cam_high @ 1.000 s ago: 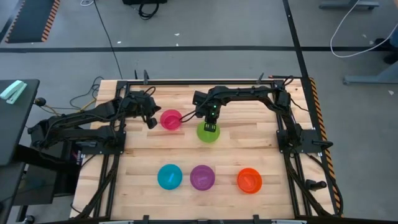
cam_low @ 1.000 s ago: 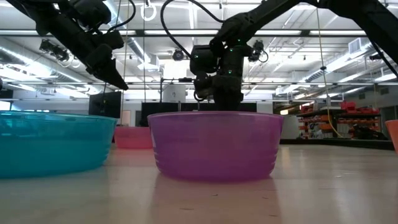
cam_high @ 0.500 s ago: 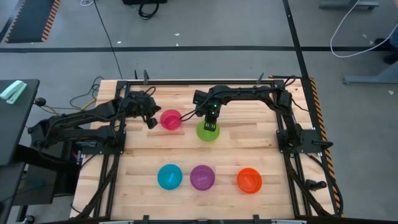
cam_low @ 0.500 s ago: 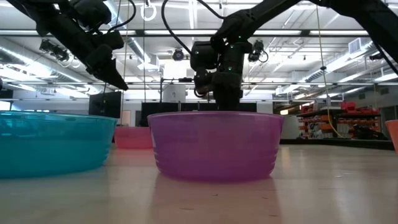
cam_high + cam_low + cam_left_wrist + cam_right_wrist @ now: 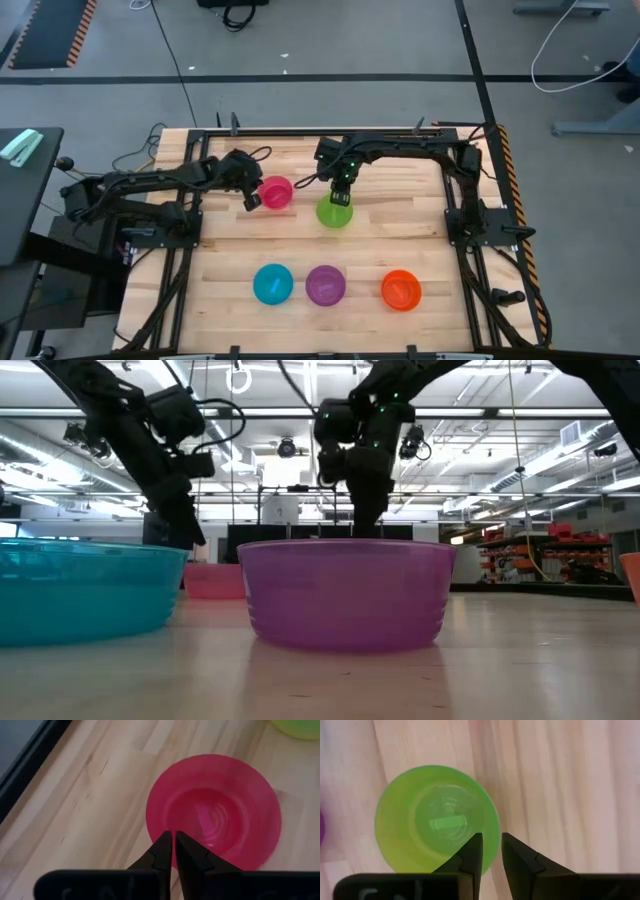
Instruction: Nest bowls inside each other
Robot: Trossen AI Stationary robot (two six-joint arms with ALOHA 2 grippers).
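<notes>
Five bowls stand on their bases on the table: pink [image 5: 276, 192], green [image 5: 335, 212], blue [image 5: 272, 284], purple [image 5: 325, 285] and orange [image 5: 401, 290]. No separate yellow bowl shows. My left gripper [image 5: 252, 198] is shut and points down over the pink bowl's [image 5: 215, 812] left rim. In the low view its tips [image 5: 190, 538] hang above that bowl [image 5: 213, 580]. My right gripper [image 5: 340, 192] is narrowly open over the green bowl's [image 5: 437, 825] far rim, and that rim runs under the gap between its fingers [image 5: 491, 845]. My right gripper comes from above, pointing down, with one finger [image 5: 475, 850] over the inside of the green bowl's far rim [image 5: 496, 827] and one outside it. Whether either finger touches the rim I cannot tell. The bowl stands flat on the table.
Blue, purple and orange bowls stand in a row near the table's near edge, apart from one another. Bare wood lies between that row and the two far bowls. Black frame rails [image 5: 470, 215] run along the table's sides and far edge.
My left gripper has moved down, and its fingers have tipped from slanting to pointing almost straight down. My right gripper has risen and drawn slightly toward the far edge. The green bowl has stayed where it was.
</notes>
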